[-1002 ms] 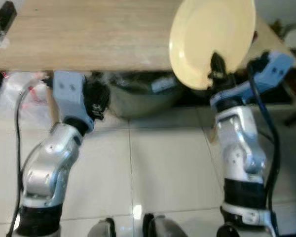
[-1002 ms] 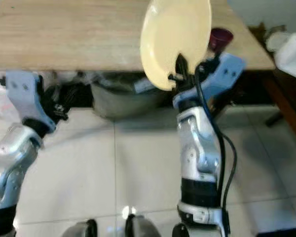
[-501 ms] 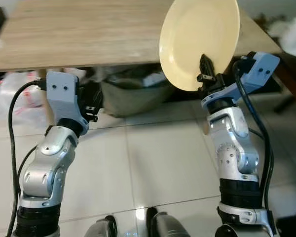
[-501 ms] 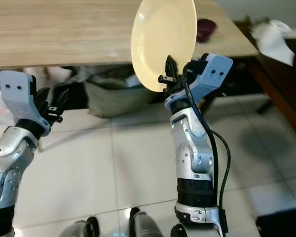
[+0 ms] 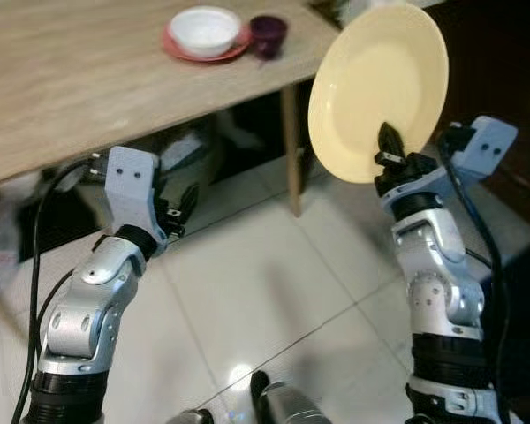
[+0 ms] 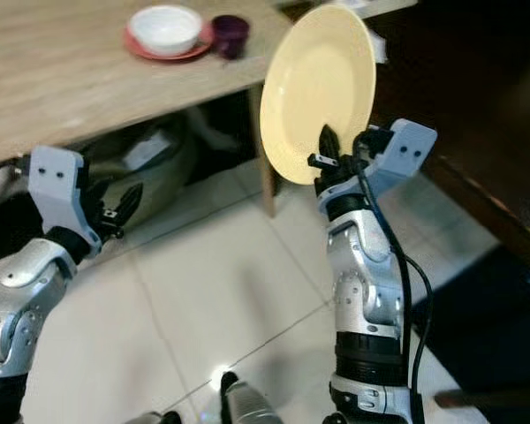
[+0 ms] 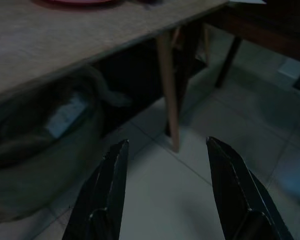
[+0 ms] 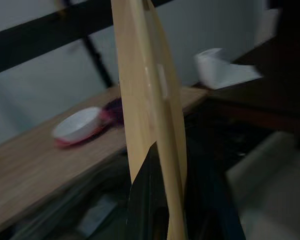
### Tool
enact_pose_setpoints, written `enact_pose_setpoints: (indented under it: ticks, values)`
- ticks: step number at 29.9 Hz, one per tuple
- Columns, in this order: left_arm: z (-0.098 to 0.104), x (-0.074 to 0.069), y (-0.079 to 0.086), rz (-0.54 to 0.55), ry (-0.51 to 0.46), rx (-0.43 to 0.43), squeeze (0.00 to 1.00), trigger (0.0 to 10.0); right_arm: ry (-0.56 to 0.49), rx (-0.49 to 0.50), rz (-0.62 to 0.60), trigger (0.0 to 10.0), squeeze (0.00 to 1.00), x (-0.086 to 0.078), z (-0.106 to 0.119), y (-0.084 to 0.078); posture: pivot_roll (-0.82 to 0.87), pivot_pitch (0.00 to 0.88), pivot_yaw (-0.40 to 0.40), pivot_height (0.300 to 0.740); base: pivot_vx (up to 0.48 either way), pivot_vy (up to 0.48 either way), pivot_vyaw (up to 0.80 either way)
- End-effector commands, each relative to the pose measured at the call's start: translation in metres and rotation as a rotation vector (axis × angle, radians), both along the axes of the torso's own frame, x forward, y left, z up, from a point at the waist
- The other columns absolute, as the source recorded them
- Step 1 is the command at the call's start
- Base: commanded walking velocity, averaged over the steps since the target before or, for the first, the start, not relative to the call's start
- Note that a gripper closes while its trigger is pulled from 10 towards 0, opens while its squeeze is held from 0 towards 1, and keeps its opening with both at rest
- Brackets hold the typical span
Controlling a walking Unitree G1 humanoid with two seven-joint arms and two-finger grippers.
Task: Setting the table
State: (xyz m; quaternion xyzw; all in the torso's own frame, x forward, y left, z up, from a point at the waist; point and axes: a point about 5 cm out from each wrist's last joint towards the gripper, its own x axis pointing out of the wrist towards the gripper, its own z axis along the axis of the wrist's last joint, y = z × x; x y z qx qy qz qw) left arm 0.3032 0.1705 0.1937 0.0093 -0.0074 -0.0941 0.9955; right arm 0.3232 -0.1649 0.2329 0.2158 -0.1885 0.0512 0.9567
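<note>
My right gripper [image 5: 390,159] is shut on the lower rim of a large pale yellow plate [image 5: 376,88], held upright and off the right end of the wooden table [image 5: 79,79]. The plate [image 8: 150,110] shows edge-on in the right wrist view. On the table's far right corner sits a white bowl [image 5: 204,28] on a red plate [image 5: 181,49], with a dark maroon cup [image 5: 268,34] beside it. My left gripper [image 7: 165,195] is open and empty, low in front of the table edge.
A wooden table leg [image 5: 291,150] stands at the right corner. A grey-green sack [image 6: 150,168] lies under the table. A dark wooden piece of furniture [image 6: 477,115] stands to the right. White tiled floor [image 5: 265,300] lies in front of me.
The camera has turned right: the table has slid left and the bowl, red plate and cup have come into view. The right gripper still holds the plate upright.
</note>
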Motion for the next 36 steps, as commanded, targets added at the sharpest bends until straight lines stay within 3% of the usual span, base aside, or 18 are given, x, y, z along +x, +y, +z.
enact_pose_setpoints:
  ticks: [1, 7, 10, 12, 14, 22, 28, 36]
  values:
    - [-0.008, 0.0, 0.004, 0.018, 0.026, -0.008, 0.0, 10.0, 0.035, 0.008, 0.011, 10.0, 0.0, -0.003, -0.014, 0.001, -0.06, 0.115, 0.021, 0.74, 0.0, 0.0, -0.8]
    - [-0.025, -0.006, 0.007, 0.029, 0.025, 0.05, 0.0, 10.0, 0.142, -0.063, 0.053, 10.0, 0.0, -0.012, -0.052, 0.004, -0.06, 0.123, 0.009, 0.74, 0.0, 0.0, -0.8]
    - [-0.041, -0.014, 0.004, -0.01, 0.014, 0.118, 0.0, 10.0, 0.256, -0.091, 0.067, 10.0, 0.0, -0.023, -0.091, 0.006, -0.07, 0.097, 0.003, 0.74, 0.0, 0.0, -0.8]
    - [-0.054, -0.017, 0.005, 0.019, 0.042, 0.1, 0.0, 10.0, 0.355, -0.073, 0.049, 10.0, 0.0, -0.034, -0.12, 0.002, -0.07, 0.097, 0.009, 0.74, 0.0, 0.0, -0.8]
    - [-0.058, -0.017, 0.005, 0.031, 0.048, 0.083, 0.0, 10.0, 0.386, -0.086, 0.064, 10.0, 0.0, -0.042, -0.133, 0.006, -0.08, 0.082, 0.029, 0.74, 0.0, 0.0, -0.8]
    - [-0.057, -0.012, 0.002, 0.023, 0.052, 0.043, 0.0, 10.0, 0.349, -0.11, 0.09, 10.0, 0.0, -0.039, -0.126, 0.006, -0.08, 0.082, 0.034, 0.74, 0.0, 0.0, -0.8]
    - [-0.044, -0.006, 0.005, 0.041, 0.001, 0.019, 0.0, 10.0, 0.297, -0.166, 0.123, 10.0, 0.0, -0.035, -0.112, -0.001, -0.1, 0.09, 0.029, 0.74, 0.0, 0.0, -0.8]
    - [-0.034, 0.0, 0.002, 0.037, -0.049, -0.001, 0.0, 10.0, 0.269, -0.163, 0.139, 10.0, 0.0, -0.031, -0.105, 0.006, -0.11, 0.09, 0.025, 0.74, 0.0, 0.0, -0.8]
